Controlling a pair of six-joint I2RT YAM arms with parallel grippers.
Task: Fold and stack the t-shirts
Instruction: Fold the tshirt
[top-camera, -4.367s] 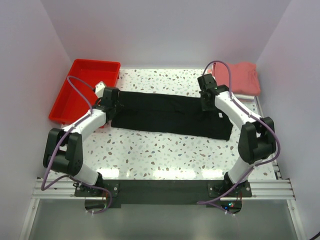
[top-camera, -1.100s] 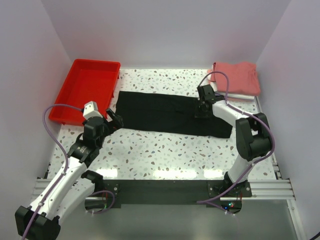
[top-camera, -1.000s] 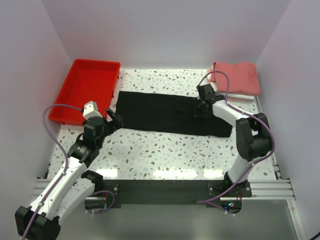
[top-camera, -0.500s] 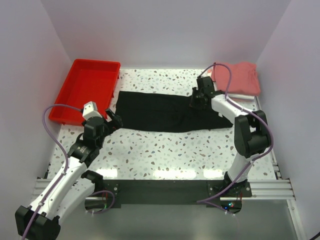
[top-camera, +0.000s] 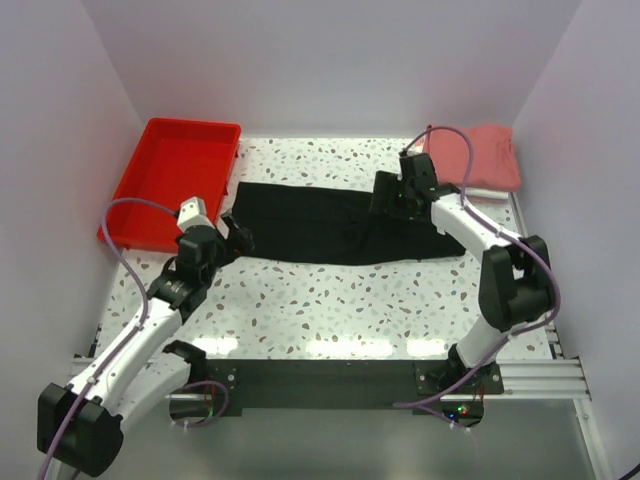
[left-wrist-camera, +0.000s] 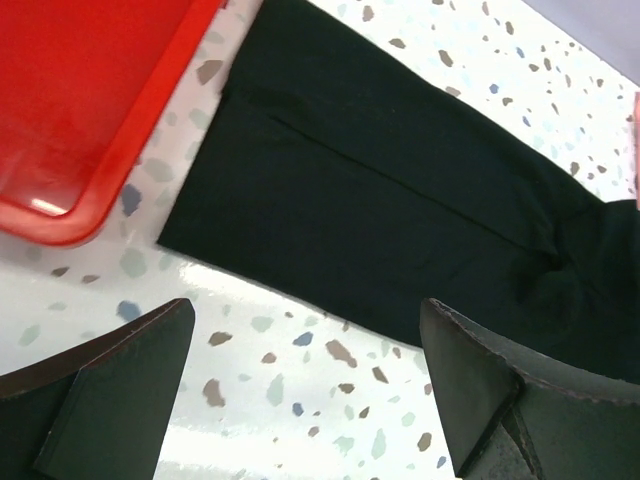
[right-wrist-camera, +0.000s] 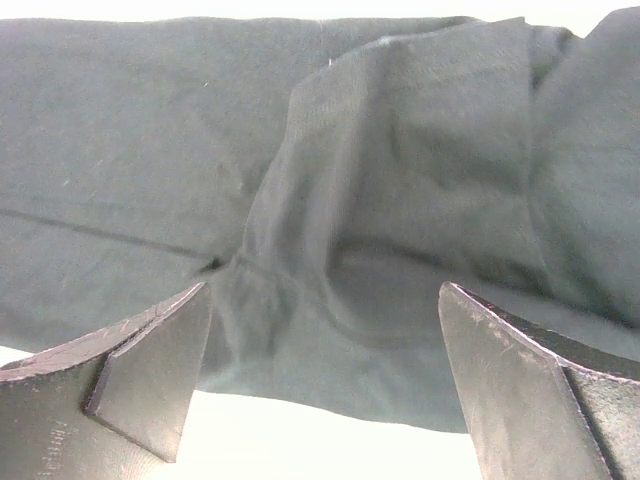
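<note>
1. On the tabletop (top-camera: 330, 300), between the tray (top-camera: 175, 165) and the stack (top-camera: 485, 155), the black shirt (top-camera: 310, 222) is laid out as a long band. Its right end is bunched into a raised fold.
2. The right jaws are spread wide just above that fold, and nothing is held. The left jaws, equally wide apart and empty, are poised over the bare tabletop near the band's left end.
3. If the bunched end is not smoothed first, the rumple could be pressed into the next fold and a lopsided packet produced.
4. If only the top layer is pinched, the layers could be pulled apart and the band undone.
5. The band's left end lies close to the tray, so cloth dragged leftward could be caught on the rim.
6. The lower layers under the fold are hidden in the right wrist view. They are probably doubled unevenly, so a blind grasp could be misjudged.
7. The stack could be brushed and shifted by a wide swing of the right arm.
</note>
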